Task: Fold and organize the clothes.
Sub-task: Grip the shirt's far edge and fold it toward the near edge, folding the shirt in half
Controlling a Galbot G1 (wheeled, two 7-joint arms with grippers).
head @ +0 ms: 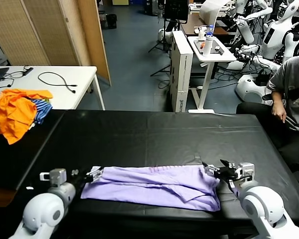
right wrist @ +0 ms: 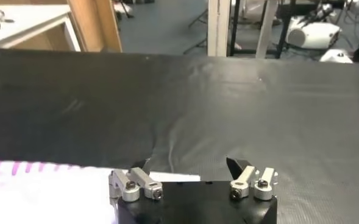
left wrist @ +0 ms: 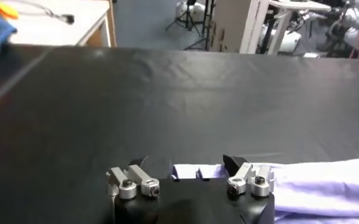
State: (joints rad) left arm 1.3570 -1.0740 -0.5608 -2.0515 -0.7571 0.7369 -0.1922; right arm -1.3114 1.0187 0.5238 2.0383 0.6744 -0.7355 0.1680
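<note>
The pale lavender T-shirt lies folded into a long flat strip across the near edge of the black table. A few purple print marks show along its far edge. My left gripper is at the strip's left end. In the left wrist view this gripper is open, with the shirt's edge between the jaws. My right gripper is at the strip's right end. In the right wrist view it is open, with the shirt at one side and a pale edge of it under the jaws.
A bright orange and blue-striped garment pile lies on the table's far left corner. A white table with cables stands behind it. A person sits at the right of the table. A white stand is beyond the far edge.
</note>
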